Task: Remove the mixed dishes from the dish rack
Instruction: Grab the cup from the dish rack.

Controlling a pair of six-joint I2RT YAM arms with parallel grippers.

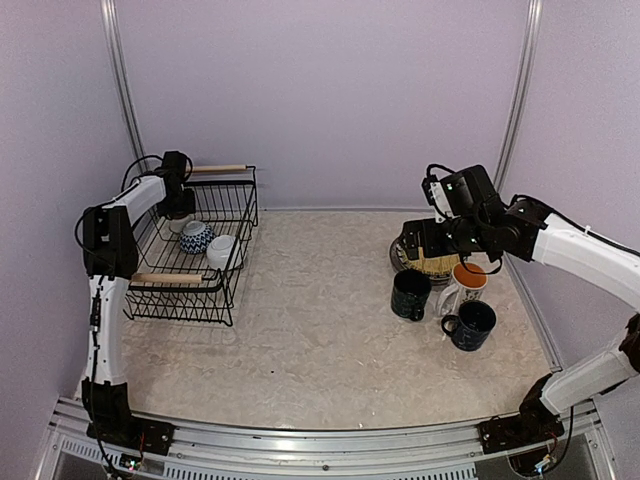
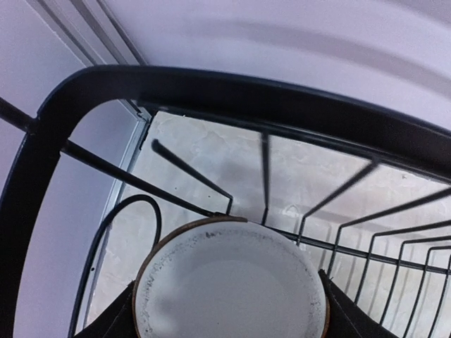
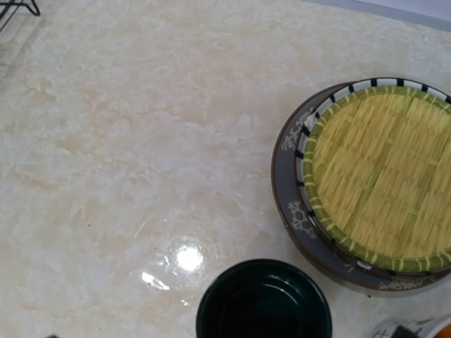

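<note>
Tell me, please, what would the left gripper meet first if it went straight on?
Probably the small brown-rimmed cup in the dish rack, sitting between its fingers; depth is unclear.

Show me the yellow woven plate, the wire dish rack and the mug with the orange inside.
yellow woven plate (image 3: 384, 179): right wrist view, middle of its woven face.
dish rack (image 1: 185, 303): top view, its near wire wall.
orange-lined mug (image 1: 469, 277): top view, its orange inside.
</note>
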